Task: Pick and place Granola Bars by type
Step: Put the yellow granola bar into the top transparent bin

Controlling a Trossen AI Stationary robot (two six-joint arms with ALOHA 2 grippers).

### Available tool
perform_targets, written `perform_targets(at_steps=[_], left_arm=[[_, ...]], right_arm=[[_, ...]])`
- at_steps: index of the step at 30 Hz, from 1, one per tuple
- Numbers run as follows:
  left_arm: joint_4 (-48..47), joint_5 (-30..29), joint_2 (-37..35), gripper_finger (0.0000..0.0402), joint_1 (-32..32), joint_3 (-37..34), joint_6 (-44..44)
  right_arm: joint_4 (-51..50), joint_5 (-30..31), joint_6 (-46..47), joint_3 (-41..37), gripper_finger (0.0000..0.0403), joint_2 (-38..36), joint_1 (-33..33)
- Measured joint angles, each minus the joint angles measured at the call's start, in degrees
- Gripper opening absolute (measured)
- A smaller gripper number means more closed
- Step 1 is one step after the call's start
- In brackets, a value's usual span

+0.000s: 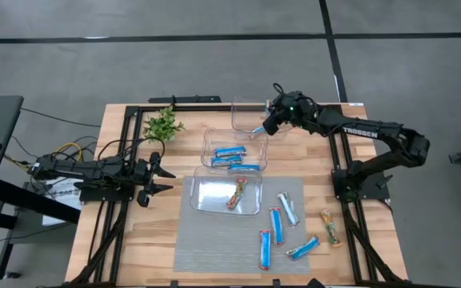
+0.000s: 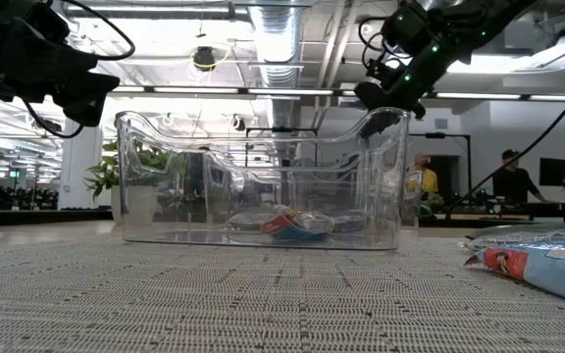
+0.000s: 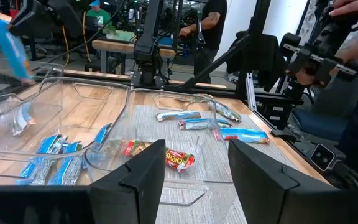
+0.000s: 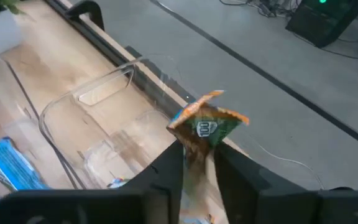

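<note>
1. Your right gripper (image 1: 269,126) hangs over the far clear bin (image 1: 246,104). It pinches one green-and-orange bar (image 1: 258,129) by its end.
2. That bar could slip, because only a small bit of wrapper sits between the fingers. If you let go too near the rim, it may land on the wood outside the bin.
3. It could also drop into the middle bin (image 1: 211,136), which already holds bright blue bars (image 1: 230,152). That would mix the types.
4. Up close, the held bar (image 4: 207,124) has a crinkled, shiny wrapper with a green patch and orange edge.
5. The near bin (image 1: 202,186) holds a red multicolour bar (image 1: 237,192).
6. More bars (image 1: 277,224) lie loose on the grey mat (image 1: 214,240).
7. Your left gripper (image 1: 157,178) waits at the table's left side with fingers spread apart, holding nothing.
</note>
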Motion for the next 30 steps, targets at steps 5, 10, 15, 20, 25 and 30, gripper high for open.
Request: perform_targets(at_steps=[5, 10, 15, 20, 25, 30], left_arm=[[0.02, 0.0, 0.01, 0.0168, 0.0, 0.0, 0.25], [0.01, 0.0, 0.01, 0.0168, 0.02, 0.0, 0.17], [-0.01, 0.0, 0.01, 0.0168, 0.0, -0.02, 0.13], [-0.01, 0.0, 0.01, 0.0168, 0.0, 0.0, 0.24], [-0.01, 0.0, 0.0, 0.0168, 0.0, 0.0, 0.3], [0.0, 0.0, 0.01, 0.0168, 0.0, 0.0, 0.15]], right_arm=[[-0.04, 0.07, 0.0, 0.02, 0.0139, -0.02, -0.13], [-0.42, 0.07, 0.93, 0.02, 0.0184, -0.02, -0.11], [-1.44, -0.14, 2.77, 0.02, 0.0209, -0.17, 0.22], [-5.97, -0.35, 8.1, 0.04, 0.0216, -3.16, 1.85], [-13.02, -0.51, 17.63, 0.04, 0.0217, -9.16, 4.91], [-18.67, -3.69, 29.2, 0.04, 0.0217, -14.86, 8.7]])
